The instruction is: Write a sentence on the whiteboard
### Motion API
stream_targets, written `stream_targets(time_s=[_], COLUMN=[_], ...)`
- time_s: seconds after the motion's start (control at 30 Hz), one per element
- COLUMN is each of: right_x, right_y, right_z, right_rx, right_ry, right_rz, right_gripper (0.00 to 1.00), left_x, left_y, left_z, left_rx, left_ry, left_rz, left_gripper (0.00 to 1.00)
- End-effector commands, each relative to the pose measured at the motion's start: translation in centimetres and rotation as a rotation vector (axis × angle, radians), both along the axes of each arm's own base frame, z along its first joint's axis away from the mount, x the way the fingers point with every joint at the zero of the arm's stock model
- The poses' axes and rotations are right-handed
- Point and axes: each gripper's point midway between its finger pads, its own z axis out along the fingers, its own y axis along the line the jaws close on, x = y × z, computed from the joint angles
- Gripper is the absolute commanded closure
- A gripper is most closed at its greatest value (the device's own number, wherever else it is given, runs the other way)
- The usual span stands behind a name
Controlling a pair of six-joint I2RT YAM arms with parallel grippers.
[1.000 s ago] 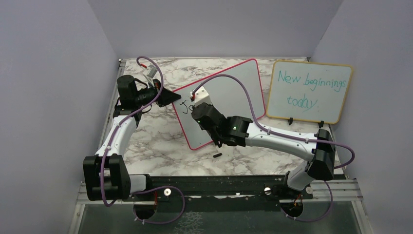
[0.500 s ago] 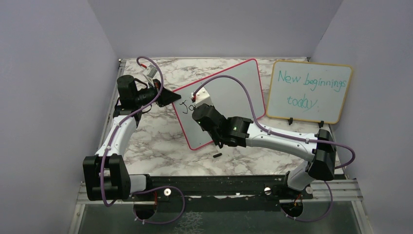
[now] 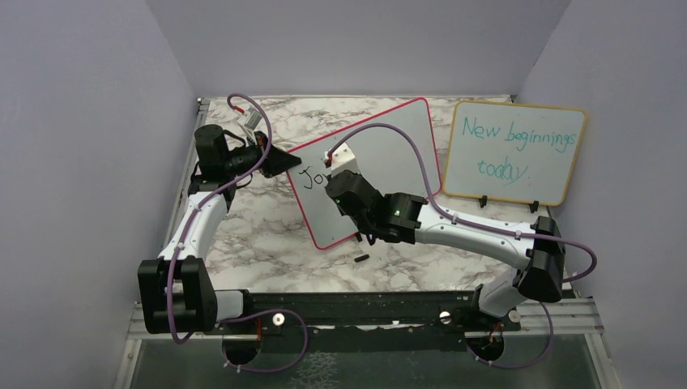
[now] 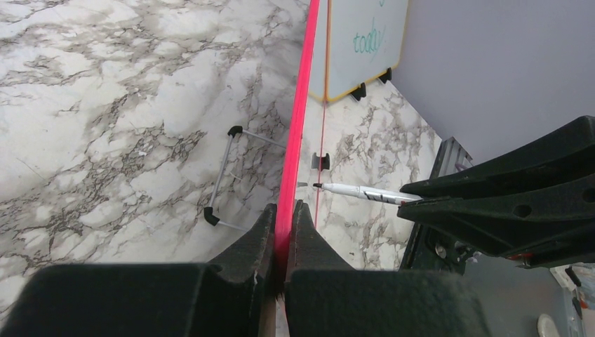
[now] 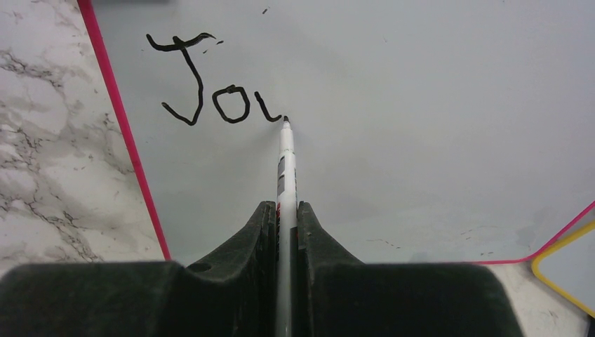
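Nearest us, what looks like a small dark cap lies on the marble table. Just beyond it, our right gripper is clenched on the marker, whose tip touches the whiteboard propped mid-table. The sentence so far reads "Jo" plus one stroke, so we judge the first word is in hand. Next we need to finish that third letter with light, even pressure. Farther left, our left gripper pinches the whiteboard's red edge. At the far right stands a yellow-framed board.
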Motion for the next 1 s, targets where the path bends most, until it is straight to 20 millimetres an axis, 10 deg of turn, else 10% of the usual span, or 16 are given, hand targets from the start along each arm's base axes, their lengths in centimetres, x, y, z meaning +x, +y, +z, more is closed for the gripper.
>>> stream_targets(time_s=[0.0, 0.97], right_x=[0.2, 1.3], right_y=[-0.4, 0.7], right_z=[2.3, 1.4], right_rx=[0.065, 0.055], right_ry=[-0.042, -0.027], right_rz=[0.0, 0.011], right_gripper=[1.0, 1.0], left_x=[1.1, 1.1], left_y=[0.7, 0.7], left_z=[-2.9, -3.0], left_rx=[0.074, 0.073], left_ry=[0.036, 0.041], left_rz=[0.073, 0.069], left_gripper=[1.0, 1.0])
